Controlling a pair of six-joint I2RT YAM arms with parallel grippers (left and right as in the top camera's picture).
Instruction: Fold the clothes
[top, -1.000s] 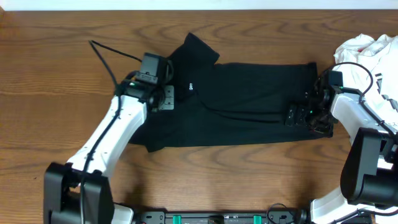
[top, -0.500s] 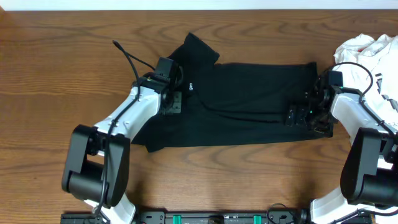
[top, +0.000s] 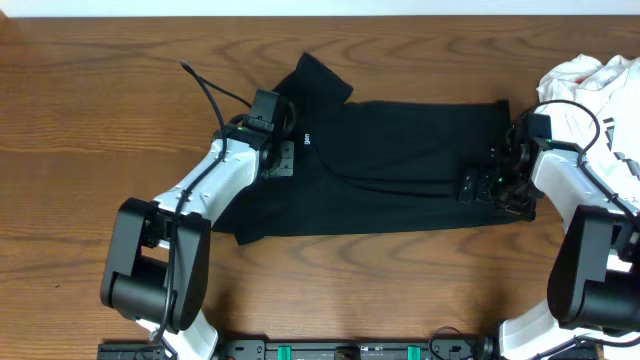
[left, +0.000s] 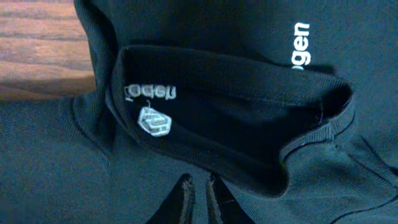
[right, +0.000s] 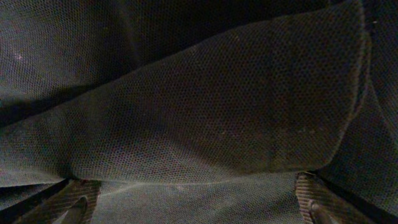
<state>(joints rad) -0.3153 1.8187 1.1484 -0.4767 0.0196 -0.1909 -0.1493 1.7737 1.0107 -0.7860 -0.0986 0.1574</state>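
- Reading the black shirt (top: 400, 170) as light, limp knit: no stiffness, likely to sag and stretch from any single pinch.
- Spread along the middle of the table (top: 90, 100), long axis left to right, near edge roughly straight; looks already doubled lengthwise.
- On left gripper (left: 198, 198): fingers drawn together, low over the neck end; cannot tell whether cloth is pinched between them.
- On right gripper (right: 196, 200): fingers wide apart, straddling a raised fold at the shirt's right end, nothing clamped.
- Just beyond the left fingertips: ribbed collar (left: 236, 124) gaping, inner label (left: 153, 120) showing. Thicker and firmer than the body panels, so probably a better bite.
- Best holds, by judgement: end corners or the collar and shoulder seam, both ends at once to keep the fold square. Mid-panel grab likely to bunch.
- Possible dragging of the lower layer when lifting the top one.
- Further back: sleeve (top: 320, 80) sticking out toward the far edge, wants tucking in.
- Far right: white garment (top: 590, 80) heaped just beside the right arm, not part of the job; worth avoiding a snag.
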